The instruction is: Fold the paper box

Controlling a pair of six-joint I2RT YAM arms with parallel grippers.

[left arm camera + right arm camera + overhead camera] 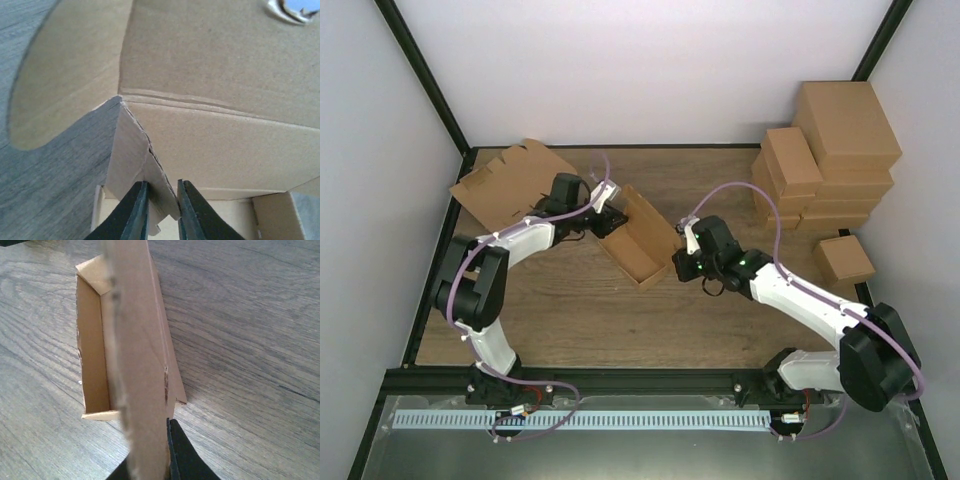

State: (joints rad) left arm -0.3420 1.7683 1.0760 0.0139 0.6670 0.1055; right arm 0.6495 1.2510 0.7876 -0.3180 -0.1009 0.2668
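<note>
The box (pixel 638 240) sits half-formed mid-table, open side up, set diagonally between the arms. The left gripper (pixel 607 215) stands narrow, closing on a corner flap at the box's far-left end. The right gripper (pixel 682 262) is clamped on the thin wall at the near-right end.

The step, as I judge it, is tucking that end flap inward. To do it well, the right grip should only steady the box, with no pulling, while the left turns the flap along its crease rather than buckling it mid-panel.

The left wrist view shows the flap (pixel 142 165) filling the gap between the fingers (pixel 136 212), which the arm hides from overhead. The right wrist view shows the tray's inside and one dark finger (pixel 181 455) against the blurred wall. Only the overhead view takes in the blanks (pixel 510 185) far left and the cartons (pixel 830 150) far right, both well apart from the work.
</note>
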